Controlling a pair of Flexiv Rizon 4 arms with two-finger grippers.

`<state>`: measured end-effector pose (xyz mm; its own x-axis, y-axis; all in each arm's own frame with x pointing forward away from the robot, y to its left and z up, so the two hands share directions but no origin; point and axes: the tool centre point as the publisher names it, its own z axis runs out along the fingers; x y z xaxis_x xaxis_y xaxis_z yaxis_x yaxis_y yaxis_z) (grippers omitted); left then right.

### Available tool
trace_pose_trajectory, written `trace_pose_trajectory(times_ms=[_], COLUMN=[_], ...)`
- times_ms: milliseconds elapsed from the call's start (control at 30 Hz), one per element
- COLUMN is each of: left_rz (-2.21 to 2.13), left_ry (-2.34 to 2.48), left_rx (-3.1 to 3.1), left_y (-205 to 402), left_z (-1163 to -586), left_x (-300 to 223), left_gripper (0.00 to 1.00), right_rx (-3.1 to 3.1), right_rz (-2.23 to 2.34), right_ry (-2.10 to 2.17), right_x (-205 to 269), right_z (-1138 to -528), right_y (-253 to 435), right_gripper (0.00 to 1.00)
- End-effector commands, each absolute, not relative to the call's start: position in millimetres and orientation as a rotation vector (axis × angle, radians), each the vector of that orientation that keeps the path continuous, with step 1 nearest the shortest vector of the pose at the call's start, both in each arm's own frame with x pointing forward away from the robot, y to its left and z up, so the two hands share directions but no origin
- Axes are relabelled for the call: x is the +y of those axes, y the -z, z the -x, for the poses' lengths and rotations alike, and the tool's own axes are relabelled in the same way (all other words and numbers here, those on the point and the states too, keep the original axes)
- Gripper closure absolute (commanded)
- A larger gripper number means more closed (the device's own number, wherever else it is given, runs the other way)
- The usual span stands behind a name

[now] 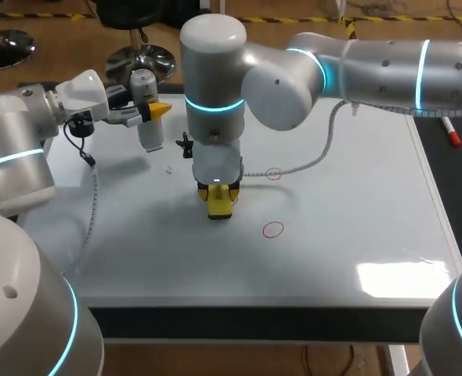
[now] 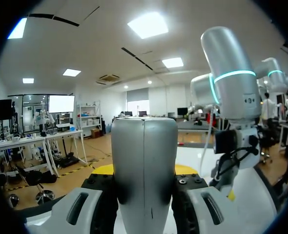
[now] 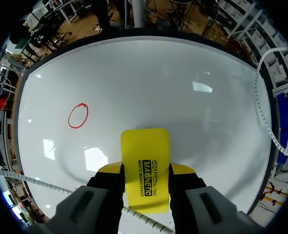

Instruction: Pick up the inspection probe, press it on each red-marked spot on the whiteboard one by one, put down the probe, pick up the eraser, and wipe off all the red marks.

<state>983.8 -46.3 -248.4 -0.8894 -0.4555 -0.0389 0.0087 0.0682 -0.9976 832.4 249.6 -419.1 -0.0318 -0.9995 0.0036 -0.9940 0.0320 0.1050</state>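
My right gripper (image 3: 145,171) is pinching the yellow eraser (image 3: 145,151), one finger on each of its long sides, about midway along. From overhead the eraser is held flat and its underside looks to be against the whiteboard (image 1: 348,235), near the middle. I cannot tell how firmly it sits.

Just beside the eraser, off to the right, is a red circle (image 1: 272,229), untouched. A fainter red circle (image 1: 273,173) lies farther back, where the right arm's white spiral cable (image 1: 309,160) drapes across the surface.

My left gripper (image 2: 144,169) is clamped on the inspection probe (image 2: 144,156), a grey cylinder filling the space between its fingers. The overhead view shows the probe upright and held above the whiteboard's far left part, well apart from both circles.

A red-capped marker (image 1: 451,131) lies on the dark strip past the whiteboard's right edge.
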Motion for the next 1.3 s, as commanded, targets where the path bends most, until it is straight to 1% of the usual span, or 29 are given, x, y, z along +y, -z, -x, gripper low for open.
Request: trace_pose_trajectory(times_ms=[33, 633, 1300], left_rz=[0.448, 0.448, 0.448], left_ry=[1.880, 1.880, 1.880], left_rx=[2.010, 2.010, 2.010], left_y=[247, 247, 247], left_z=[-984, -984, -984], left_x=[-47, -47, -47], left_gripper=[1.00, 1.00, 1.00], right_rx=[-2.191, -2.168, -2.212], right_rz=[-2.131, -2.116, -2.027], right_ry=[0.112, 0.149, 0.123], right_x=[252, 248, 207], right_z=[-835, -839, -836], right_y=[423, 439, 454], right_gripper=[1.00, 1.00, 1.00])
